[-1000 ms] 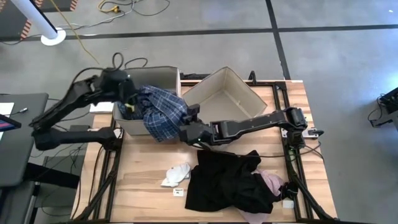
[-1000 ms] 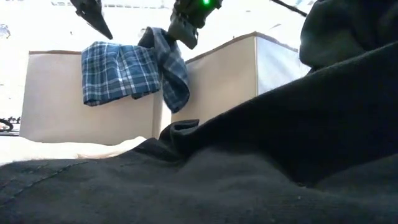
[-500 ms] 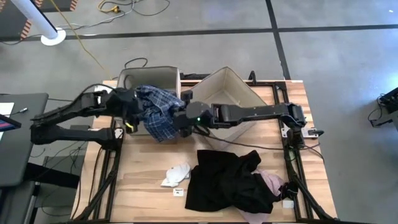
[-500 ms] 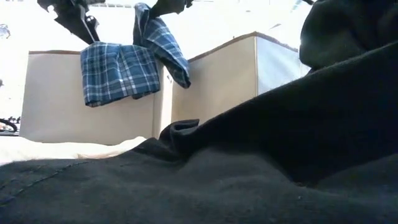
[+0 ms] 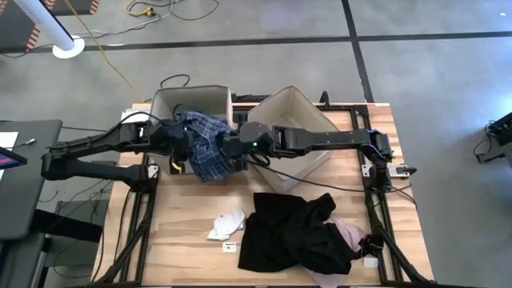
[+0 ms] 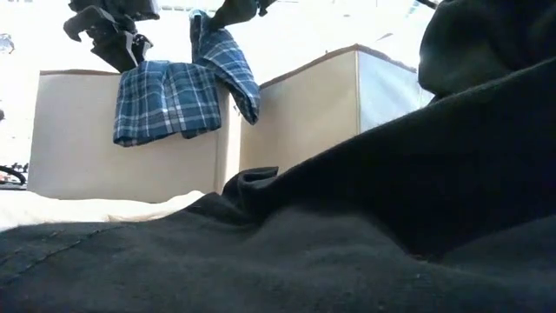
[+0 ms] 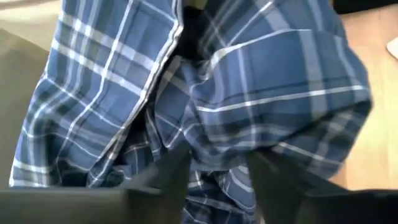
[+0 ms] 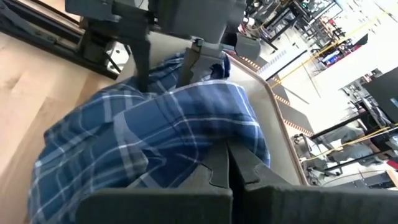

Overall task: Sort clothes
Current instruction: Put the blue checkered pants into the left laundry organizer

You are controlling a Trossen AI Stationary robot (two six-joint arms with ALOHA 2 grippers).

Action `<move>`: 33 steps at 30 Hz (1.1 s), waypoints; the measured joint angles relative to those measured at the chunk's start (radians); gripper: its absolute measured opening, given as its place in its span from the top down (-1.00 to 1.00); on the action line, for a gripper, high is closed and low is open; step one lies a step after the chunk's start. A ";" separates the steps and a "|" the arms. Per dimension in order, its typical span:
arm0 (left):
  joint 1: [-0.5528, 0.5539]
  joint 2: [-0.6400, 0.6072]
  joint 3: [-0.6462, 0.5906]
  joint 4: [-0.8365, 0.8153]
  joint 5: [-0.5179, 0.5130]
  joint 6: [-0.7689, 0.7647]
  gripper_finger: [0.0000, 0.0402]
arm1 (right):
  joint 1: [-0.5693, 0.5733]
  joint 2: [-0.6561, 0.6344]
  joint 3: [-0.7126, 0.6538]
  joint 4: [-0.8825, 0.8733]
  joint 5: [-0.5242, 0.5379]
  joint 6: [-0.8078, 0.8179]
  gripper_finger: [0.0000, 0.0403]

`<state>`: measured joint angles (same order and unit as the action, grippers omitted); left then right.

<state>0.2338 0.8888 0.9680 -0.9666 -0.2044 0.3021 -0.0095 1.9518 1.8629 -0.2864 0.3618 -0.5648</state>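
Observation:
A blue-and-white plaid shirt (image 5: 204, 144) lies draped over the near wall of the left beige box (image 5: 168, 104), and part of it hangs down the box's front (image 6: 165, 104). My right gripper (image 5: 232, 149) is shut on the shirt's right part, just above the box's near right corner. My left gripper (image 5: 181, 149) is open at the shirt's left part. Its fingers (image 8: 144, 59) stand on either side of a bulge of the plaid cloth (image 7: 217, 124). I cannot tell whether they touch it. My right gripper pinches a bunched fold of the plaid shirt (image 8: 214, 134) between its two shut fingers. It comes from the table's right side, slanting slightly down. That part of the shirt (image 6: 228, 61) is raised and hangs below the fingers; the remainder lies over the box wall.
The right beige box (image 5: 298, 120) stands tilted beside the left one. A large black garment (image 5: 292, 232) lies at the near right, with a pink piece (image 5: 352, 236) under its right edge. A small white-grey piece (image 5: 226, 225) lies near the middle of the table.
My right gripper has gone up and toward the table's far left. It has lifted the shirt's hanging right part against the box corner. My left gripper has come from over the left box toward the near edge and down to the shirt. The shirt's left part has stayed draped.

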 joint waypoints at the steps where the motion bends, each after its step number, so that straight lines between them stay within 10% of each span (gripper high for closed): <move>1: 0.000 -0.002 0.000 0.000 0.003 0.006 0.39 | 0.000 0.000 0.000 0.001 0.000 0.000 1.00; 7: 0.000 -0.018 0.025 -0.013 0.016 0.026 0.95 | -0.018 0.000 0.000 0.003 -0.053 0.012 1.00; 33: 0.050 -0.022 0.180 0.248 -0.397 0.239 1.00 | -0.206 0.000 0.000 0.369 -0.600 0.187 1.00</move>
<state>0.2839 0.8673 1.1477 -0.7184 -0.6016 0.5411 -0.2153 1.9518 1.8629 0.0827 -0.2384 -0.3780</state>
